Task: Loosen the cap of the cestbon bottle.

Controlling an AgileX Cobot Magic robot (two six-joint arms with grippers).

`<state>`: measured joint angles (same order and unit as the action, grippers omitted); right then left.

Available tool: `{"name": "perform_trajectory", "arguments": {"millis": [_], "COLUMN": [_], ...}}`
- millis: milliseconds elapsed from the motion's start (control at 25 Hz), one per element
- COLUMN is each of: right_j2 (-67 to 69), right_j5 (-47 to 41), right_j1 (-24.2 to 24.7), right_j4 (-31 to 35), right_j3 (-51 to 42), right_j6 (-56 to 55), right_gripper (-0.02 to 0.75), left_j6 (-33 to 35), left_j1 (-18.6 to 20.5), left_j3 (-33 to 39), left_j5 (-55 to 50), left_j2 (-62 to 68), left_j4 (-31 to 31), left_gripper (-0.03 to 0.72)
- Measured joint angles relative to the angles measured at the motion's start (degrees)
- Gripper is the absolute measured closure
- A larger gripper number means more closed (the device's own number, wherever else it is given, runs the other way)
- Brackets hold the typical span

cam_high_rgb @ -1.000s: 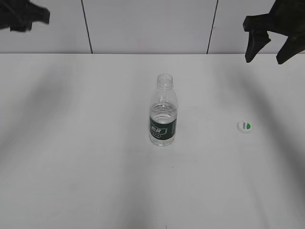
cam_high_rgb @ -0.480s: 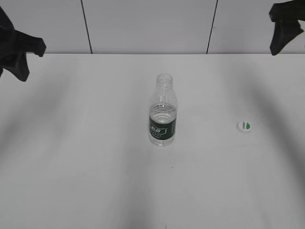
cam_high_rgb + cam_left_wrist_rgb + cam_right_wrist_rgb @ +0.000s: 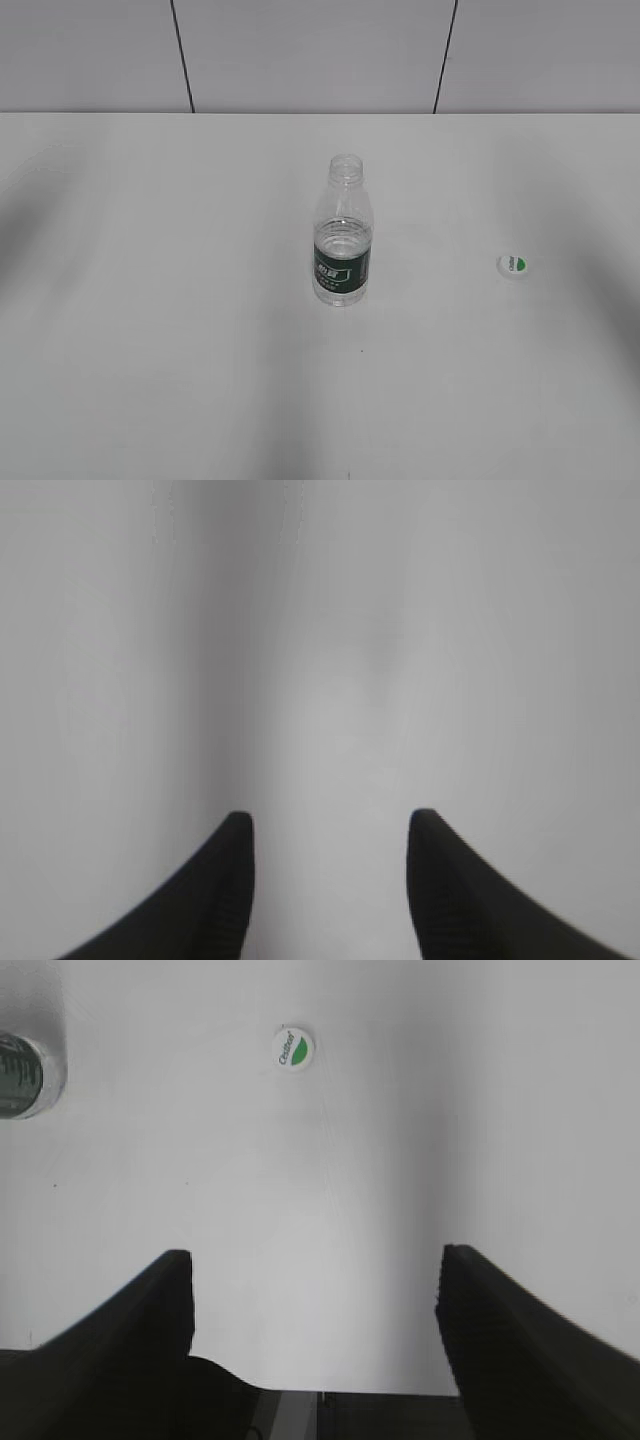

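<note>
The cestbon bottle (image 3: 342,235) stands upright mid-table, clear with a dark green label, and its neck is open with no cap on it. A part of it shows at the left edge of the right wrist view (image 3: 22,1075). The white cap (image 3: 512,265) with its green mark lies flat on the table to the bottle's right, and it also shows in the right wrist view (image 3: 294,1048). My left gripper (image 3: 330,825) is open and empty over bare table. My right gripper (image 3: 312,1260) is open and empty, well short of the cap. Neither gripper shows in the exterior view.
The white table (image 3: 180,330) runs back to a wall of grey panels (image 3: 310,50). The table's near edge shows at the bottom of the right wrist view (image 3: 320,1400).
Both arms have drawn away and left the exterior view, the left off to the left, the right off to the upper right. Bottle and cap have not moved.
</note>
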<state>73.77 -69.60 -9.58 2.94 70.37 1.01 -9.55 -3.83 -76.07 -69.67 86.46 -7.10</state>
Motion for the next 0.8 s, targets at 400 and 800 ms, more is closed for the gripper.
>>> {"name": "perform_trajectory", "arguments": {"millis": [400,800], "right_j2": [-27.0,-51.7], "right_j5": [-0.2,-0.5], "right_j1": [0.0,0.0], "right_j4": [0.5,0.6], "right_j3": [-11.3,-23.9], "right_j6": [0.0,0.0], "right_gripper": [0.156,0.156], "left_j6": [1.7,3.6], "left_j1": [4.2,4.0], "left_j3": [11.5,27.4], "left_j5": [0.0,-0.2], "left_j2": [-17.0,-43.1], "left_j4": [-0.4,-0.1], "left_gripper": [0.381,0.381]}}
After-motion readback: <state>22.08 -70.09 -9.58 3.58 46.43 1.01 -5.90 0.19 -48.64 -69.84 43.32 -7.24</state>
